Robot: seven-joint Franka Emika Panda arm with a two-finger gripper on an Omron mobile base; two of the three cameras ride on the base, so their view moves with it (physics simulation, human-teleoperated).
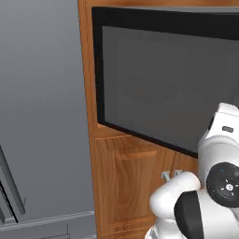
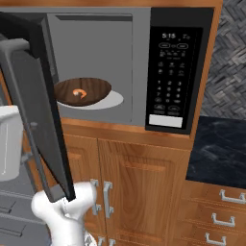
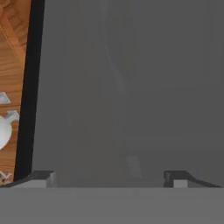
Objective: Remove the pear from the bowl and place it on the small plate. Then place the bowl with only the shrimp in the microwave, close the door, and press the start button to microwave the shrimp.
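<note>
Round wooden bowl [image 2: 82, 93] holds curved shrimp [image 2: 79, 93] inside microwave [image 2: 139, 62]; pincer [image 3: 109, 178] spread, empty.

The left base view looks forward from behind the arm, close against the door [image 1: 154, 84], whose dark window takes the upper right of the frame. The right base view stands a little farther back and looks into the microwave [image 2: 129, 67] cavity (control strip right of centre). Both share the door. The hand view faces the window pane from very near.
</note>
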